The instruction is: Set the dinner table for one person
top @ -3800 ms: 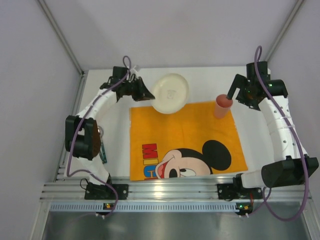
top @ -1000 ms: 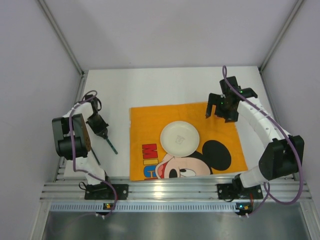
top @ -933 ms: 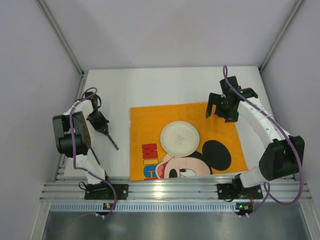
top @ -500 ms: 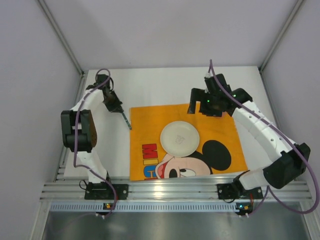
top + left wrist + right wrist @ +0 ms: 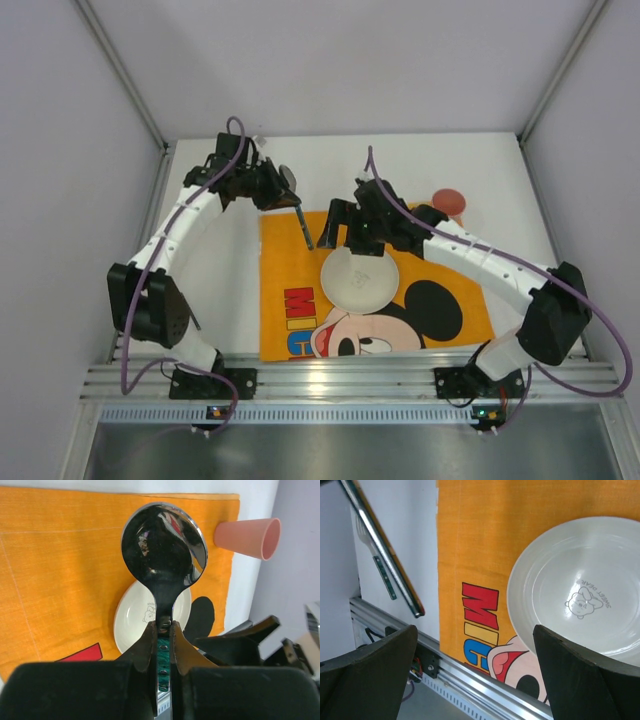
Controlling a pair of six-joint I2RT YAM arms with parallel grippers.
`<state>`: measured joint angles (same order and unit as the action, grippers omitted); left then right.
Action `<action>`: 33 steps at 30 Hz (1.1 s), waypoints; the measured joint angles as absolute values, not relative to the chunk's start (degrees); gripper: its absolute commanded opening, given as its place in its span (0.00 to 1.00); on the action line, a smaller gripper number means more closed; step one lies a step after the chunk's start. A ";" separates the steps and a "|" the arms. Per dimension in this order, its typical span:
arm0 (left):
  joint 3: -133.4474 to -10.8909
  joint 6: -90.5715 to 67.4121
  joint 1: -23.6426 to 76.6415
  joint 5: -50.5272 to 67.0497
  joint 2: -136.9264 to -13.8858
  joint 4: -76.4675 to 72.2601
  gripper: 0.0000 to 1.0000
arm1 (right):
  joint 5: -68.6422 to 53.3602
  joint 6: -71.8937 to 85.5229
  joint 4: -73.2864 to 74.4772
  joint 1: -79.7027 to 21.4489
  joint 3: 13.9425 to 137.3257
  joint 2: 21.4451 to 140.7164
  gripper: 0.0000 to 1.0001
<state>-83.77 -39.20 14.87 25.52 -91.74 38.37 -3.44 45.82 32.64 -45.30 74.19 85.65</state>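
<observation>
From the top camera, you had the table (image 5: 232, 292) filling the floor of the enclosure, white and matte, with both arm bases along its near rail (image 5: 330, 378). The orange cloth (image 5: 290, 262) lay on it toward the near edge. The white plate (image 5: 358, 280) sat on the cloth, partly over the cartoon face. Your left gripper (image 5: 283, 192) was above the cloth's far left corner, clamped on a spoon (image 5: 303, 228) whose handle pointed toward the plate. Your right gripper (image 5: 342, 228) hovered at the plate's far edge, close beside that handle. A pink cup (image 5: 448, 201) stood upright on the cloth, at its far right corner.

From the left wrist camera, your left gripper (image 5: 164, 625) pinched the spoon (image 5: 164, 545) at its neck. The green handle ran back between the fingers and the bowl stuck out past them. Beyond the bowl you could see the plate (image 5: 132, 617) on the cloth (image 5: 60, 555), and the cup (image 5: 247, 537) on the cloth's corner.

From the right wrist camera, your right gripper (image 5: 474, 630) had its fingers spread wide with nothing between them. The plate (image 5: 575, 590), printed with a small cartoon, lay below on the cloth (image 5: 470, 540). The spoon's (image 5: 400, 582) handle crossed the upper left in the air. What looked like a green-handled fork (image 5: 382, 575) lay on the bare table (image 5: 420, 540), left of the cloth.
</observation>
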 measured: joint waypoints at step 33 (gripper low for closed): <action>-78.65 -42.17 23.24 4.47 -72.86 48.40 0.91 | -6.28 46.00 25.54 -38.39 55.94 65.19 0.00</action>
<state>-78.65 -42.17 23.24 4.47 -72.86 48.40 -6.28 46.00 25.54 -38.39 55.94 65.19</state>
